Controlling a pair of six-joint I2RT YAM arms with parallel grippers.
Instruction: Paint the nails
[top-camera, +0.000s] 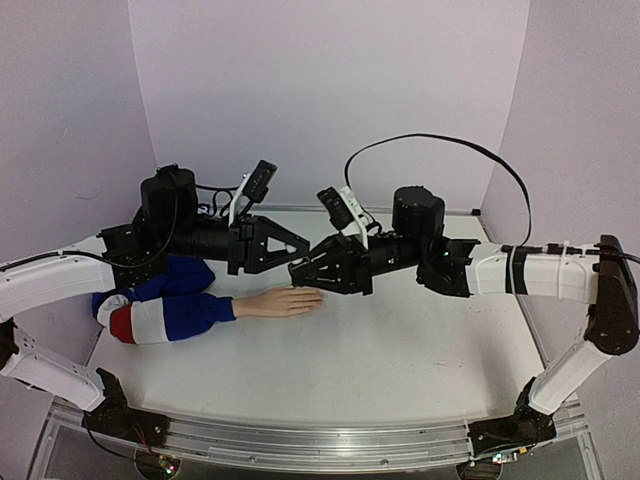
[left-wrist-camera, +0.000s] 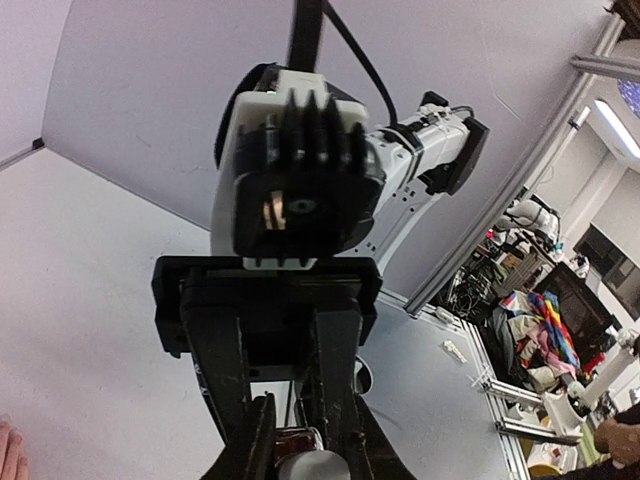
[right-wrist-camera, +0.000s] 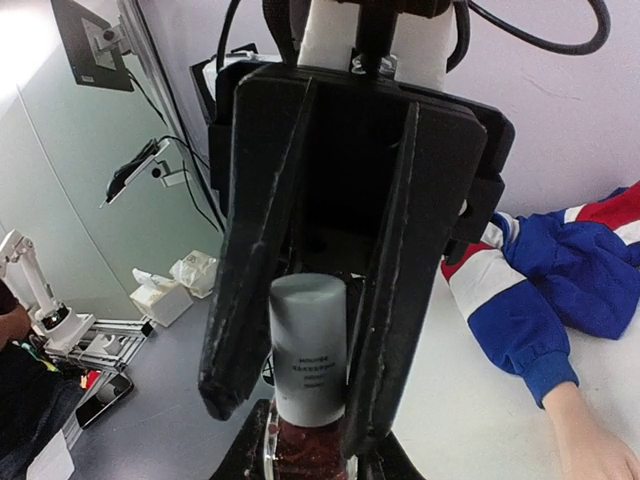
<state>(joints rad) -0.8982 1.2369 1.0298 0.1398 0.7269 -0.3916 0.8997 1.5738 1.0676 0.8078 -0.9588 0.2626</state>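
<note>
White table (top-camera: 400, 370): bare stretch from the near rail up to mid-frame, widest at lower right. Left of centre, mannequin hand (top-camera: 280, 302) lies flat, striped sleeve (top-camera: 165, 312) towards the left edge; nails (top-camera: 315, 295) at its fingertips, too small to resolve. Just above: right gripper (top-camera: 296, 268) clamped on dark-red polish bottle (right-wrist-camera: 300, 445); left gripper (top-camera: 302, 244) pinching its grey cap (right-wrist-camera: 305, 335). Lilac walls (top-camera: 320, 100) behind.
</note>
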